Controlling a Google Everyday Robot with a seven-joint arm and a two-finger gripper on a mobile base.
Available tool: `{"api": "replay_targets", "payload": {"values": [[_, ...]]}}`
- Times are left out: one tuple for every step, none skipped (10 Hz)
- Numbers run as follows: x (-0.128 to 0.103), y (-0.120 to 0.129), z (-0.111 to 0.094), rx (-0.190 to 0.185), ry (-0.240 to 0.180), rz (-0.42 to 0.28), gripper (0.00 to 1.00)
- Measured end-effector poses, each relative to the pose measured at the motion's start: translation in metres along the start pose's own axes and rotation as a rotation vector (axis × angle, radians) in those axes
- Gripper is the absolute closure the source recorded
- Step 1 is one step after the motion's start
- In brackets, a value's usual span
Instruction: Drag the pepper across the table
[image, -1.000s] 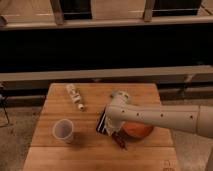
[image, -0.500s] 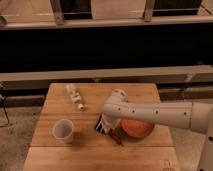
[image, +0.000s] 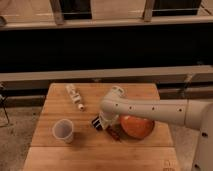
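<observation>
The pincer (image: 103, 123) hangs low over the plank tabletop (image: 50, 157), holding the pepper (image: 114, 134) beside an orange bowl (image: 136, 127); a dark railing (image: 100, 22) runs behind.

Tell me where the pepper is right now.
In the camera view, the pepper is held mid-table, just left of the orange bowl and beside the black block, in the gripper.
</observation>
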Motion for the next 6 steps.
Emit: {"api": "replay_targets", "payload": {"values": [[0.003, 0.000, 0.001, 0.002, 0.002, -0.005, 1.00], [0.007, 0.001, 0.001, 0.005, 0.004, -0.011, 1.00], [0.009, 0.000, 0.001, 0.007, 0.005, -0.017, 1.00], [0.014, -0.001, 0.002, 0.009, 0.008, -0.026, 1.00], [0.018, -0.002, 0.002, 0.012, 0.011, -0.033, 1.00], [0.022, -0.003, 0.001, 0.013, 0.014, -0.042, 1.00]]}}
